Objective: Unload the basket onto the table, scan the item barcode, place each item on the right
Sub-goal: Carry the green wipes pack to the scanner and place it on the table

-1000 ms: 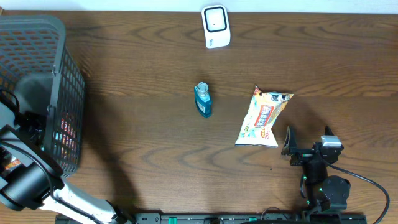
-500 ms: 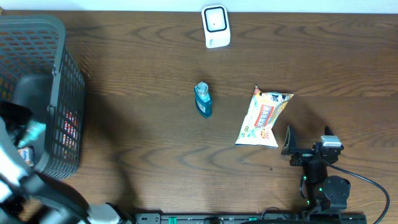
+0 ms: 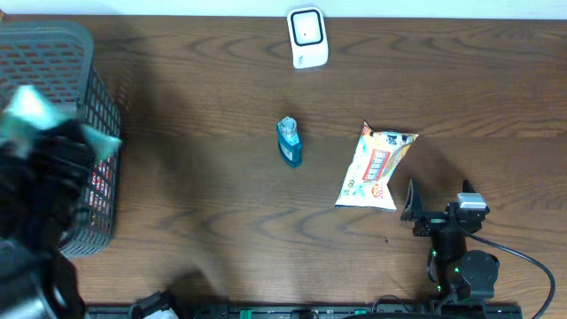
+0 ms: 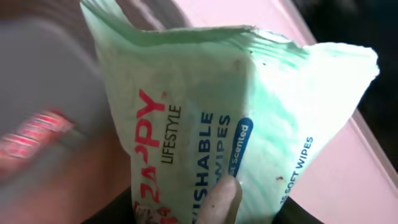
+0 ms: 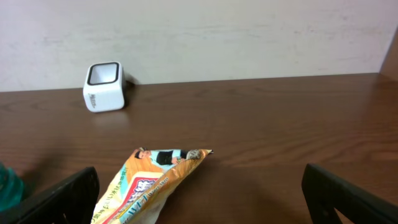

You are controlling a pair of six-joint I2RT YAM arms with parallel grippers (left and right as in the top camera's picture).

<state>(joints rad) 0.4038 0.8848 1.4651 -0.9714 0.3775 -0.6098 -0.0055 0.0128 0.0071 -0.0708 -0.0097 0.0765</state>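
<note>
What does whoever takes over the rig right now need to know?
Left tool: shut on the wipes pack, held over the basket at the left end.
Right tool: open, empty, low at the near edge beside the snack bag.
Scanner: far edge, centre. Blue bottle: in the middle.
Done: pack gripped.
Left: bring it to the scanner and present its barcode, which no view shows.

Left side's crowded: the basket (image 3: pixel 96 106) hugs the bench (image 3: pixel 204 213) edge, with the left pincer (image 3: pixel 58 146) and its wipes pack (image 4: pixel 261 93) up over it. From there it's wide bare wood to the upright blue bottle (image 3: pixel 289 142). The snack bag (image 3: pixel 376 166) lies just ahead of the gaping right pincer (image 3: pixel 438 202) — there's an open lane between bottle and bag toward the scanner (image 3: pixel 307 37).
</note>
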